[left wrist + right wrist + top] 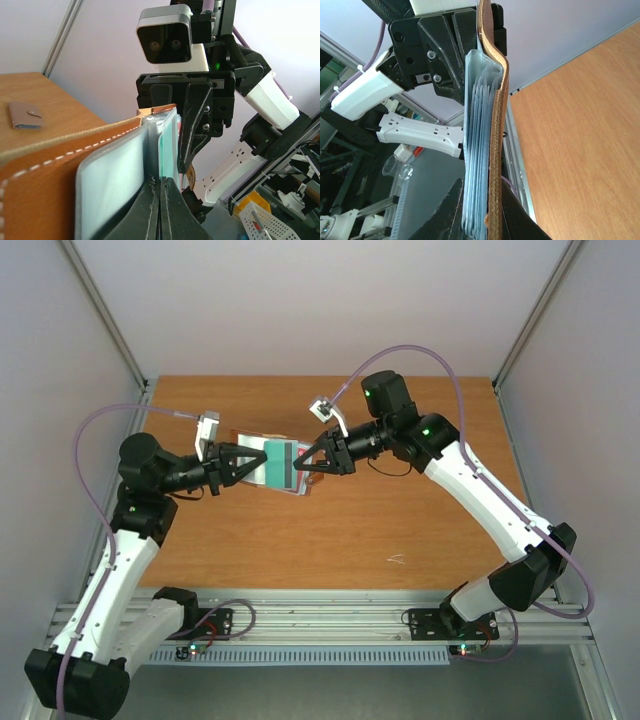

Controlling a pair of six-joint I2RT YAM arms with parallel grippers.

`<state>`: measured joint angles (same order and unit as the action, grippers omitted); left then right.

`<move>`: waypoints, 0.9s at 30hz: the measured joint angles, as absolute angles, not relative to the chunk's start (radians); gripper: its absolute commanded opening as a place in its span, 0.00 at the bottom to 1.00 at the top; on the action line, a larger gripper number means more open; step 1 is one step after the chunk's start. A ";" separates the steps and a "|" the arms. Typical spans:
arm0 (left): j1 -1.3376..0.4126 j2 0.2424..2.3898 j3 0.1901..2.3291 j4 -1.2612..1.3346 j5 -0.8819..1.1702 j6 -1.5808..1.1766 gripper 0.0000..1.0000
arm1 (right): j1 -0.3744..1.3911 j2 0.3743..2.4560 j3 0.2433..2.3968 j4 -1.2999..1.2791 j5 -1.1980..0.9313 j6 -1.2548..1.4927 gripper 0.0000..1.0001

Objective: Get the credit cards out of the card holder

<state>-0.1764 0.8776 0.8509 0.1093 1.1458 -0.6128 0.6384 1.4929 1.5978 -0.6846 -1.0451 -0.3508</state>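
Observation:
The card holder (pixel 290 483) is a tan-brown leather cover with white stitching and clear plastic sleeves, held in the air between my two grippers above the table's middle. A teal-green credit card (pixel 270 462) shows in it. In the left wrist view the cover (pixel 45 175), a sleeve (pixel 107 175) and the teal card (pixel 169 145) stand edge-on. My left gripper (pixel 243 464) (pixel 160 184) is shut on a sleeve edge at the holder's left end. My right gripper (pixel 303 464) (pixel 487 212) is shut on the sleeve stack (pixel 477 165) and cover (pixel 496 150) at the right end. A red card is partly hidden.
A small taupe snap-tab wallet (pixel 25 116) lies on the wooden table (pixel 400 520) behind the held holder. A small white scrap (pixel 397 560) lies near the front right. White walls and metal posts enclose the table.

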 measured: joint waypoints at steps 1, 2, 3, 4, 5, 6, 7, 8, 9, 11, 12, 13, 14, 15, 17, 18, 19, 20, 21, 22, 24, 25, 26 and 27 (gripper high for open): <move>-0.177 0.878 0.851 0.109 1.146 -0.613 0.08 | 0.638 1.493 1.598 -0.687 -1.044 -0.351 0.07; -0.178 0.878 0.851 0.109 1.146 -0.614 0.09 | 0.638 1.493 1.598 -0.689 -1.044 -0.351 0.07; -0.178 0.878 0.851 0.109 1.146 -0.608 0.10 | 0.638 1.493 1.598 -0.690 -1.044 -0.351 0.07; -0.179 0.878 0.851 0.109 1.147 -0.607 0.12 | 0.638 1.493 1.598 -0.689 -1.044 -0.351 0.07; -0.180 0.878 0.851 0.109 1.148 -0.606 0.12 | 0.638 1.493 1.598 -0.690 -1.044 -0.351 0.07; -0.181 0.879 0.851 0.109 1.150 -0.605 0.12 | 0.638 1.493 1.598 -0.690 -1.043 -0.351 0.07; -0.181 0.879 0.851 0.109 1.153 -0.603 0.11 | 0.638 1.493 1.599 -0.689 -1.043 -0.351 0.07; -0.183 0.880 0.851 0.109 1.154 -0.603 0.10 | 0.638 1.493 1.599 -0.689 -1.043 -0.351 0.07; -0.185 0.882 0.851 0.109 1.156 -0.603 0.08 | 0.638 1.493 1.599 -0.689 -1.043 -0.351 0.07; -0.190 0.886 0.851 0.108 1.158 -0.601 0.02 | 0.638 1.493 1.600 -0.689 -1.044 -0.351 0.07; -0.192 0.888 0.851 0.108 1.158 -0.602 0.01 | 0.638 1.493 1.600 -0.689 -1.044 -0.351 0.07; -0.196 0.891 0.852 0.108 1.160 -0.596 0.00 | 0.638 1.493 1.600 -0.689 -1.044 -0.352 0.07; -0.198 0.892 0.852 0.108 1.161 -0.596 0.00 | 0.636 1.493 1.600 -0.690 -1.044 -0.352 0.07; -0.198 0.893 0.853 0.108 1.161 -0.597 0.00 | 0.635 1.493 1.600 -0.690 -1.044 -0.352 0.07; -0.199 0.893 0.855 0.109 1.163 -0.595 0.00 | 0.635 1.493 1.600 -0.689 -1.045 -0.352 0.07; -0.199 0.894 0.856 0.108 1.164 -0.595 0.00 | 0.635 1.493 1.600 -0.689 -1.047 -0.353 0.07; -0.199 0.894 0.856 0.108 1.164 -0.595 0.00 | 0.635 1.493 1.600 -0.689 -1.047 -0.353 0.08; -0.199 0.894 0.856 0.106 1.163 -0.594 0.00 | 0.635 1.493 1.600 -0.690 -1.047 -0.354 0.08; -0.199 0.893 0.856 0.104 1.163 -0.594 0.00 | 0.634 1.493 1.600 -0.690 -1.047 -0.357 0.08; -0.199 0.891 0.856 0.102 1.162 -0.593 0.00 | 0.631 1.492 1.600 -0.691 -1.046 -0.359 0.07; -0.196 0.887 0.856 0.100 1.159 -0.591 0.00 | 0.624 1.489 1.599 -0.693 -1.048 -0.362 0.07; -0.196 0.884 0.856 0.100 1.155 -0.590 0.00 | 0.621 1.486 1.598 -0.696 -1.049 -0.365 0.06; -0.196 0.883 0.856 0.099 1.155 -0.590 0.00 | 0.618 1.483 1.595 -0.697 -1.051 -0.368 0.05; -0.194 0.881 0.856 0.096 1.155 -0.590 0.00 | 0.614 1.478 1.592 -0.702 -1.050 -0.372 0.05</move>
